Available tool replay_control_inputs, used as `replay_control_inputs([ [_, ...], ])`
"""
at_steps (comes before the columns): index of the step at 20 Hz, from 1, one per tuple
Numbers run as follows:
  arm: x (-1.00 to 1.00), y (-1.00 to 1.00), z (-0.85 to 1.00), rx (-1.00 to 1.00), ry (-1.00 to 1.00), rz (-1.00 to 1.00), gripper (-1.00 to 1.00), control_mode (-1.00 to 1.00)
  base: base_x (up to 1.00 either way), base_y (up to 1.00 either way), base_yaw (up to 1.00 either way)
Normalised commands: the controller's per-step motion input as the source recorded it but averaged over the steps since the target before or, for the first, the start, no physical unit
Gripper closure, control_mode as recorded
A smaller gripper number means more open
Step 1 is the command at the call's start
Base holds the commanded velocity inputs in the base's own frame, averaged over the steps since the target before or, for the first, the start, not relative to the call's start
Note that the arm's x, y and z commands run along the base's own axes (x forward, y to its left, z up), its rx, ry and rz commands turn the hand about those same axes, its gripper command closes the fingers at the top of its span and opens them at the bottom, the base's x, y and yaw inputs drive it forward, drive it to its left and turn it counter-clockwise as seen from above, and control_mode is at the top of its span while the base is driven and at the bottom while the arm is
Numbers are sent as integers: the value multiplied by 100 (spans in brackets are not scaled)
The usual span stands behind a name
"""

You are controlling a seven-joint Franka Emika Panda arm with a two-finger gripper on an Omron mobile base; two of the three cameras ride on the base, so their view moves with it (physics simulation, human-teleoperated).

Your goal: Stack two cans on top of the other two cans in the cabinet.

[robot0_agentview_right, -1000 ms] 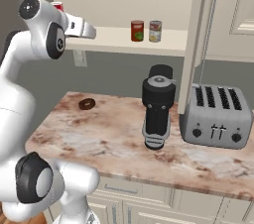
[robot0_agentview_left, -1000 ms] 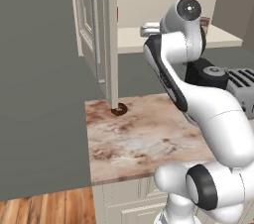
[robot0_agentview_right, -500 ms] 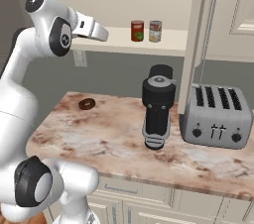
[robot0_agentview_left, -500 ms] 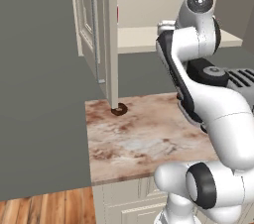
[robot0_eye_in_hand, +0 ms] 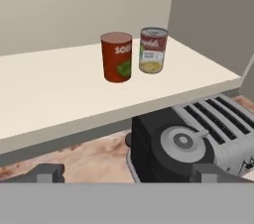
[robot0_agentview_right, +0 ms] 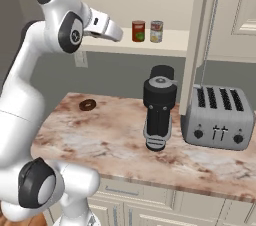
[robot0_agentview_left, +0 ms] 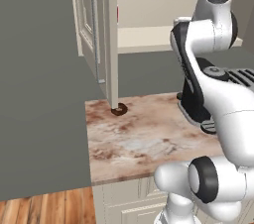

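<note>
Two cans stand side by side on the cabinet's beige shelf [robot0_agentview_right: 170, 45]: a red can [robot0_agentview_right: 138, 31] [robot0_eye_in_hand: 117, 57] and a can with a red-and-white label [robot0_agentview_right: 156, 31] [robot0_eye_in_hand: 153, 49] to its right. They are upright and close together, neither stacked. My gripper [robot0_agentview_right: 116, 32] [robot0_eye_in_hand: 129, 176] hangs at shelf height left of the cans, pointing at them from a short distance. Its jaws are open and hold nothing. The cabinet's tall door [robot0_agentview_right: 197, 45] [robot0_agentview_left: 99, 34] stands swung open.
Below the shelf, on the marble counter [robot0_agentview_right: 100, 140], stand a black grinder-like appliance [robot0_agentview_right: 160, 107] [robot0_eye_in_hand: 168, 148] and a silver toaster [robot0_agentview_right: 217, 117] [robot0_eye_in_hand: 218, 119]. A brown doughnut [robot0_agentview_right: 88, 104] [robot0_agentview_left: 119, 110] lies near the back left. The open door's edge sits just right of the cans.
The arm has risen and swung the hand to the right along the shelf, closer to the two cans. The jaws stayed open; the cans have not moved.
</note>
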Motion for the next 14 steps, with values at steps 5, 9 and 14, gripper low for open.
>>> replay_control_inputs([
  [5,4,-28,-20,0,-7,0,-100,-100,0,0,0],
  [9,22,-17,-12,0,-5,-1,-100,-100,0,0,0],
  [14,39,-10,-1,0,0,-5,-100,-100,0,0,0],
])
